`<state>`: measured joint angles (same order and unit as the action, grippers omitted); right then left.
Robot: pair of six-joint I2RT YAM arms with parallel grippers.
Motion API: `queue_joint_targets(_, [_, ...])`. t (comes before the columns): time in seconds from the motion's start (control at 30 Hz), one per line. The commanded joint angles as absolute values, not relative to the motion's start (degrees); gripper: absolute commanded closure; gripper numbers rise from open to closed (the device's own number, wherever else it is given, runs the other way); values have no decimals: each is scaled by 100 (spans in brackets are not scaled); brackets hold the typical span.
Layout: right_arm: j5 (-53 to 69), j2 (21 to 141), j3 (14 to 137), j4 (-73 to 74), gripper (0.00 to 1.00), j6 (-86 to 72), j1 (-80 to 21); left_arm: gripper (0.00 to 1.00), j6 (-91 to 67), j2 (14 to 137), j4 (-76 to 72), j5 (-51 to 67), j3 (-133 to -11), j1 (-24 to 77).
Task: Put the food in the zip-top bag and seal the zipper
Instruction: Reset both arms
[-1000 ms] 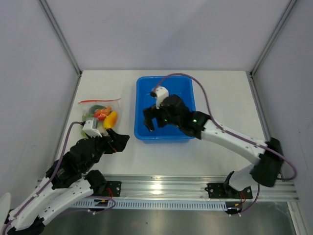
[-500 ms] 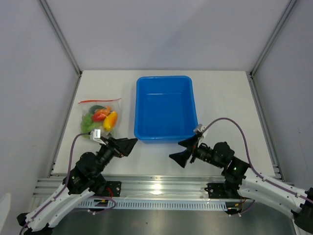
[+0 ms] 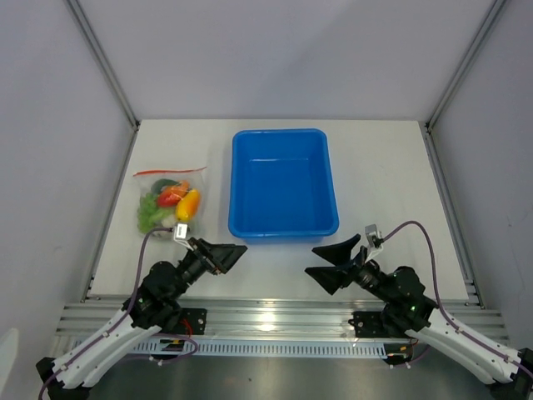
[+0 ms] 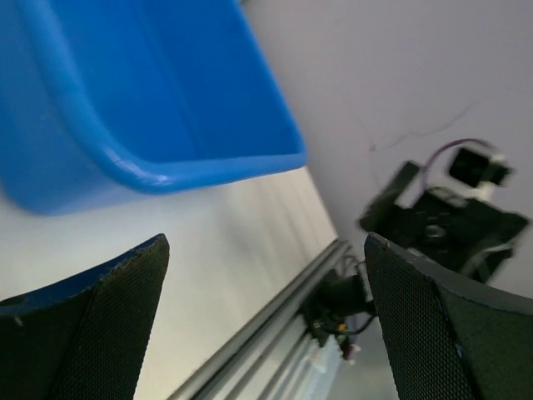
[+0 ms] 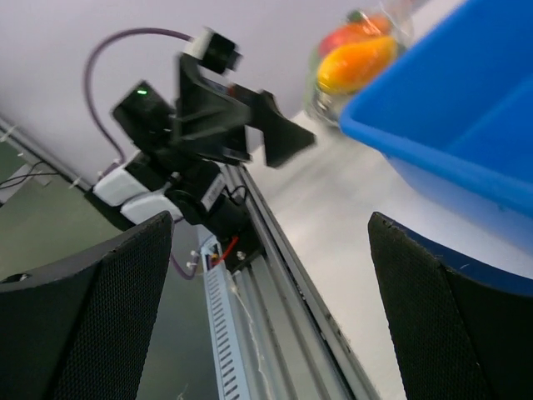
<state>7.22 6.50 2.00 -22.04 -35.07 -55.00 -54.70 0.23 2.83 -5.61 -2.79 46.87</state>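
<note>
The clear zip-top bag (image 3: 166, 200) lies flat at the table's left, with its orange-red zipper (image 3: 171, 172) along the far edge. Inside it shows the food (image 3: 176, 198): red, yellow-orange and green pieces. The right wrist view catches the bag (image 5: 360, 52) beyond the bin's corner. My left gripper (image 3: 232, 254) hovers well above the table near the front edge, to the right of and nearer than the bag, open and empty. My right gripper (image 3: 313, 260) faces it from the right, also open and empty. Each wrist view shows its gripper (image 4: 266, 325) (image 5: 266, 308) spread wide with only table and rail between the fingers.
A blue plastic bin (image 3: 283, 185) stands mid-table with nothing visible inside; its near corner fills the left wrist view (image 4: 158, 100). The aluminium rail (image 3: 266, 317) runs along the near edge. Grey walls enclose the table on three sides.
The right gripper has moved away from above the blue bin and drawn back to the near edge. The left gripper has pulled back from beside the bag and turned to the right.
</note>
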Motion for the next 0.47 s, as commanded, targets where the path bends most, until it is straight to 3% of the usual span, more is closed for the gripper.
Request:
queue_joint_targets(0.0, [89,799,-545,-1539,0,-3928,-5546,0,-5923,-1503,-816,-176,623,4658])
queue_joint_targets(0.07, [0,817,-527,-1302,1,-4086,-5598,1,-6194,-1503,-1378,-97,1017,4658])
queue_joint_targets(0.43, [-545,624,-501,-615,1,-4228,-5704,0,-6108,-1503,-1055,-97,1019,4667])
